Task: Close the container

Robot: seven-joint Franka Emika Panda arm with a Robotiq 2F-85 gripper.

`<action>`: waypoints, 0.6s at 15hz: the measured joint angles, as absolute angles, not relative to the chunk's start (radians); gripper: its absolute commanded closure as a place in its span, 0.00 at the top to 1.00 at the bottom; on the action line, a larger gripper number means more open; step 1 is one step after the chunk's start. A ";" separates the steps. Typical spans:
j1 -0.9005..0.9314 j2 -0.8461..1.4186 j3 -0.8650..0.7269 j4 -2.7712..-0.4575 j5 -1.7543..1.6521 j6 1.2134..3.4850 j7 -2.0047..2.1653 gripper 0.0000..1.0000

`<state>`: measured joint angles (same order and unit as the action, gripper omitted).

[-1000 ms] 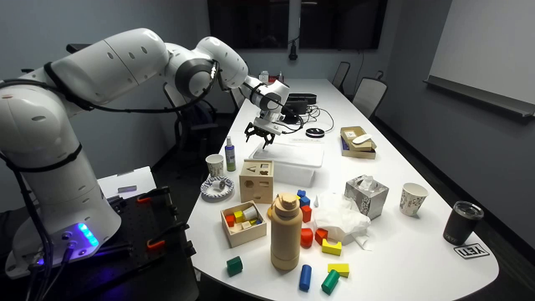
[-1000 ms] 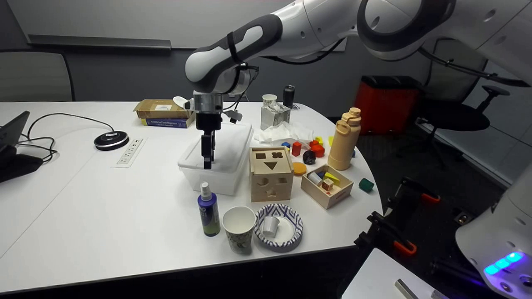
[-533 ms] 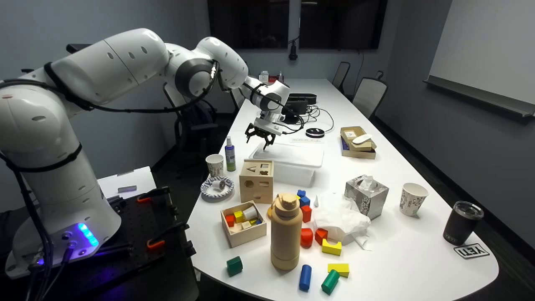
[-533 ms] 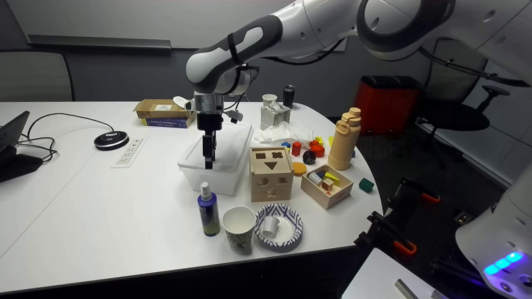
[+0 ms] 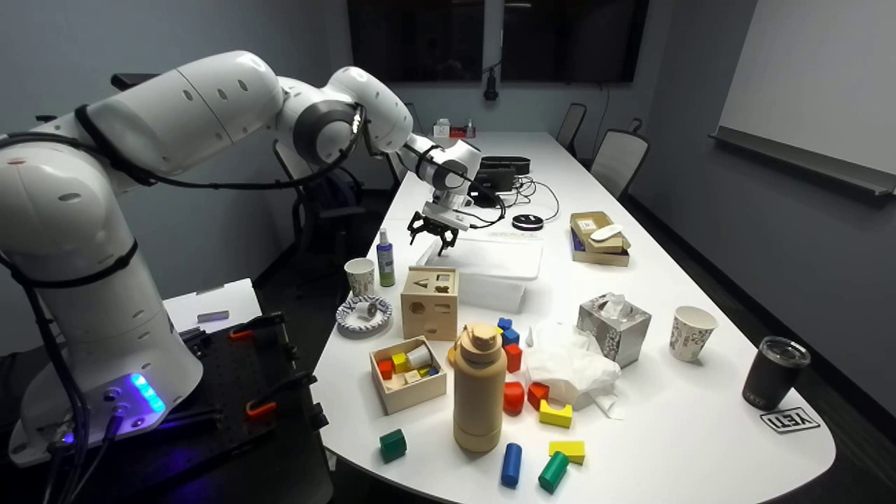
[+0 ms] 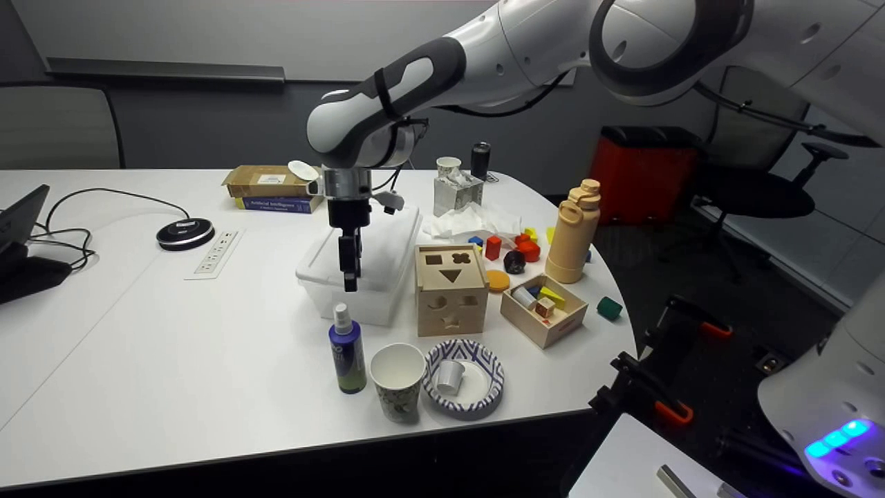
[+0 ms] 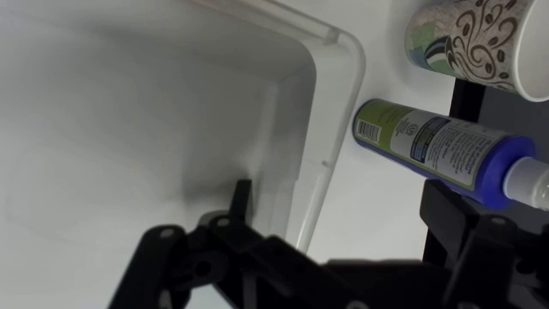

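The container is a low white box [image 5: 490, 292] with a flat white lid [image 5: 500, 257] lying over its top; the lid also shows in an exterior view [image 6: 384, 235] with the box [image 6: 352, 299] under it. Whether the lid is pressed down all round I cannot tell. My gripper [image 5: 426, 246] is open and empty, pointing down at the lid's end by the spray bottle. In the wrist view my gripper [image 7: 338, 184] has its fingers wide apart: one finger [image 7: 242, 197] is over the lid [image 7: 163, 107] just inside the rim, the other is outside it. Contact with the lid is unclear.
A spray bottle [image 6: 348, 356] and a paper cup [image 6: 397, 380] stand by the container's near end. A wooden cube box [image 6: 451, 297] stands close beside the container. A tissue box [image 5: 614, 329], crumpled tissue, blocks and a tan bottle [image 5: 479, 392] lie farther along.
In the last half second my gripper has moved slightly down and toward the lid's end by the spray bottle. It stays open. The container and lid show no visible shift.
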<state>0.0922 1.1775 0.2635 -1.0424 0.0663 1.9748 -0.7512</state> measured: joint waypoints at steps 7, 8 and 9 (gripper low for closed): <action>0.109 1.179 0.267 -1.036 0.067 1.942 -0.744 1.00; 0.110 1.179 0.267 -1.033 0.067 1.942 -0.743 1.00; 0.112 1.178 0.265 -1.030 0.066 1.943 -0.741 1.00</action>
<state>0.1122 1.1783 0.2655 -1.0298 0.0664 1.9430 -0.7407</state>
